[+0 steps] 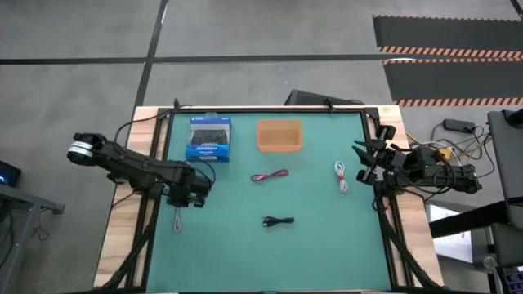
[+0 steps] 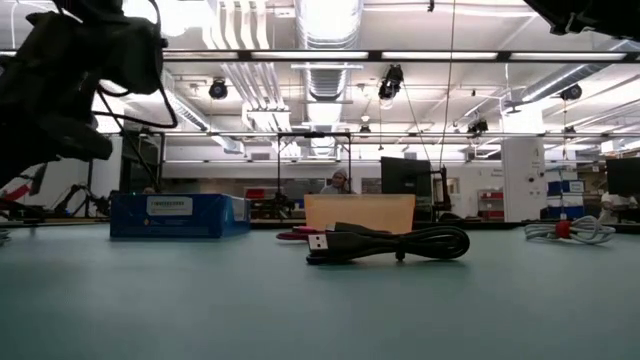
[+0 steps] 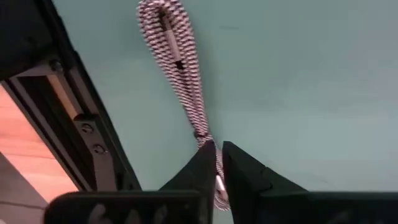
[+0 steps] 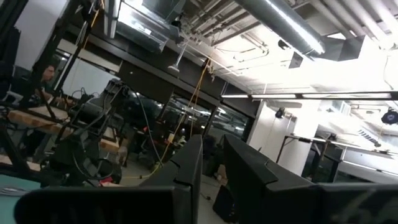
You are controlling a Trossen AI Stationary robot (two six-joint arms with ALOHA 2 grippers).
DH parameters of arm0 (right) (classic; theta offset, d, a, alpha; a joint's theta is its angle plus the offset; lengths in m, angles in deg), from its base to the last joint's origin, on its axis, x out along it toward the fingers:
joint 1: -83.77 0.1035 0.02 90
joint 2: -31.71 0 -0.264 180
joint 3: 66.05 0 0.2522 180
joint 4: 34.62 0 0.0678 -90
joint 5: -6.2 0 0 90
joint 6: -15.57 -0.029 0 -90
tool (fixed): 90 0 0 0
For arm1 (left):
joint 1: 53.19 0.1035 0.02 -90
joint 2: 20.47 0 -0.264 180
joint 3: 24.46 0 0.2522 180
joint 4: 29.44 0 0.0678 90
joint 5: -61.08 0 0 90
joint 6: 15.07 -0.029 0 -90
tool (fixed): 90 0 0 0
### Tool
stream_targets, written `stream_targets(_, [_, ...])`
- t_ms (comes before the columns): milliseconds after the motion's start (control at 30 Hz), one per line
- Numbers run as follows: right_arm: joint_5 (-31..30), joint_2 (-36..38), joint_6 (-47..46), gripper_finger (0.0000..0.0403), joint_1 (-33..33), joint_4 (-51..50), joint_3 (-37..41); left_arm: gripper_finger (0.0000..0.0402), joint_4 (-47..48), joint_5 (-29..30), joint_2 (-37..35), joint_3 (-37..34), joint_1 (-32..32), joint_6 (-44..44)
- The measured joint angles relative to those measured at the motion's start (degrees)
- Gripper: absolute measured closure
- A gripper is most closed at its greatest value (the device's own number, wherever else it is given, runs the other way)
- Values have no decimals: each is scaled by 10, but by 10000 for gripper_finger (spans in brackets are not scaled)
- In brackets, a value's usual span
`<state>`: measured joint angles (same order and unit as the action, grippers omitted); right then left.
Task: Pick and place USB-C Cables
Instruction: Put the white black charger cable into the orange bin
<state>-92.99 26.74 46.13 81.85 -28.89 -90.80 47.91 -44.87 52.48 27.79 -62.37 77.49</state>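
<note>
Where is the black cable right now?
In the high view the black cable lies near the middle of the green table, below the red-pink cable. No gripper is near it.

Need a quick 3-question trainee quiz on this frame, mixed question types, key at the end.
1. True or false: the left gripper has its fingers closed on the end of the grey braided cable bundle at the table's left edge.
2. Which cable lies nearest the shallow orange tray? A) thin red-pink cable B) black coiled cable C) white bundled cable
3. Fill in: the blue box with a black picture sits beside the tray, on its ____ side in the high view.

Key: 1. True, the fingers pinch the cable's end. 2. A. 3. Left. The right gripper waits at the table's right edge, by the white cable.
</note>
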Motion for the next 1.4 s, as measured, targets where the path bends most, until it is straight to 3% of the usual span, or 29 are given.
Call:
stream_targets(333, [0, 0, -7, 344, 0, -2, 0, 273, -8, 18, 1, -23, -3, 17])
stream_targets(500, [0, 0, -6, 344, 0, -4, 0, 246, -9, 36, 1, -24, -8, 21])
stream_targets(1100, [1, 0, -11, 344, 0, -8, 0, 246, -16, 56, 118, -20, -22, 26])
stream_targets(1400, [1, 0, -10, 344, 0, -9, 0, 321, -33, 56, 125, -16, -22, 27])
